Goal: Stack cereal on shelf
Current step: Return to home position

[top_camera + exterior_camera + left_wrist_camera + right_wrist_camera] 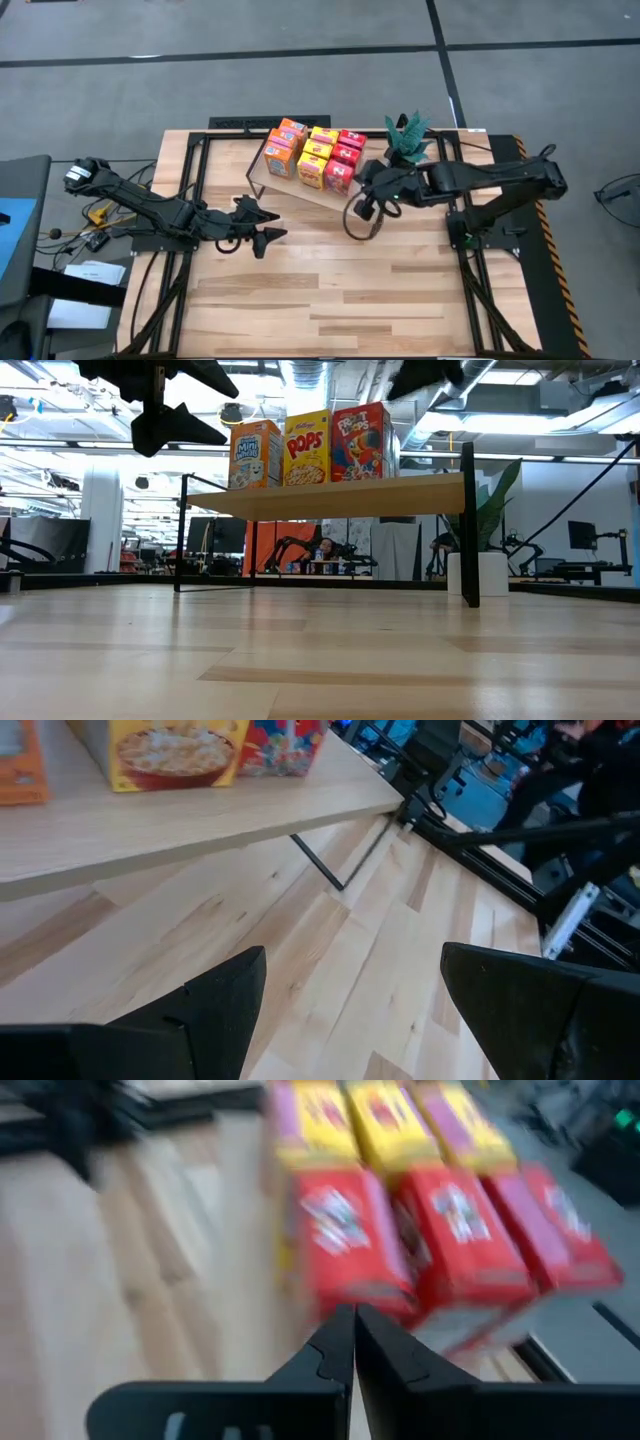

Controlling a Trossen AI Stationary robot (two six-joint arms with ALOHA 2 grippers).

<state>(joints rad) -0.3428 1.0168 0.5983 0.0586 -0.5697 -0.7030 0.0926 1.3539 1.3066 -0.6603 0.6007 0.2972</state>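
Light-wood shelf (420,495) holds cereal boxes (318,155) in orange, yellow, red rows.

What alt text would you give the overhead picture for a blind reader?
Nine small red, yellow and orange cardboard cereal boxes stand in rows on a light-wood shelf; the open left gripper and shut right gripper hang nearby.
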